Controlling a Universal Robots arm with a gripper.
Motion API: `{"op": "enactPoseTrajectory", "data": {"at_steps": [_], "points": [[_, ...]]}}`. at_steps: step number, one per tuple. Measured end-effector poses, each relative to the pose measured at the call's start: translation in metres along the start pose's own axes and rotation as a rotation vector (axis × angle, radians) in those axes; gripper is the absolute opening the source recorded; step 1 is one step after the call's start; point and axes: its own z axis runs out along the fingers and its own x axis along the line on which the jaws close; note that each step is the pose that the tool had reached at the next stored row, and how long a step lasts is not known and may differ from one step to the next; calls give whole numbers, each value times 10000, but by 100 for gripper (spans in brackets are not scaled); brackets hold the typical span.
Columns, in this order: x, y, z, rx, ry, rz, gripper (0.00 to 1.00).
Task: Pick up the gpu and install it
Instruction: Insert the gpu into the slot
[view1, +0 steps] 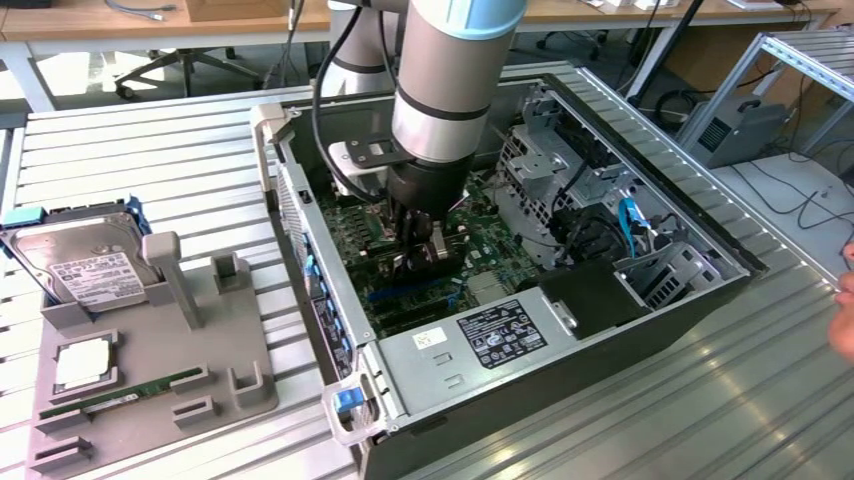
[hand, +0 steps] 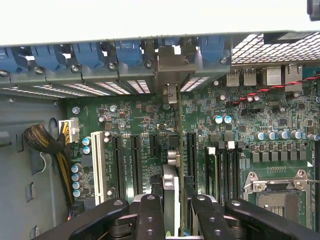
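My gripper (view1: 424, 248) is down inside the open computer case (view1: 694, 290), just over the motherboard (view1: 494, 250). In the wrist view the gpu (hand: 171, 180) shows edge-on as a thin card between my black fingers (hand: 150, 215), and my gripper (hand: 175, 222) is shut on it. Its silvery-beige bracket (hand: 172, 67) lies against the case's rear slot wall, among the blue clips (hand: 130, 50). The card runs along the black expansion slots (hand: 135, 165). I cannot tell whether its edge sits in a slot. In the exterior view the arm hides most of the card.
On the exterior view's left, a grey fixture tray (view1: 174, 340) holds a hard drive (view1: 83, 265), a green RAM stick (view1: 127, 392) and a chip (view1: 83, 365). The power supply (view1: 501, 335) fills the case's near end. A hand (view1: 843, 300) is at the right edge.
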Motion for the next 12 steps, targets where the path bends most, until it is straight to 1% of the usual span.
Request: {"op": "enactPoseTrajectory", "data": {"at_steps": [12], "points": [[-15,1,-1,0,4,-91,27]]}}
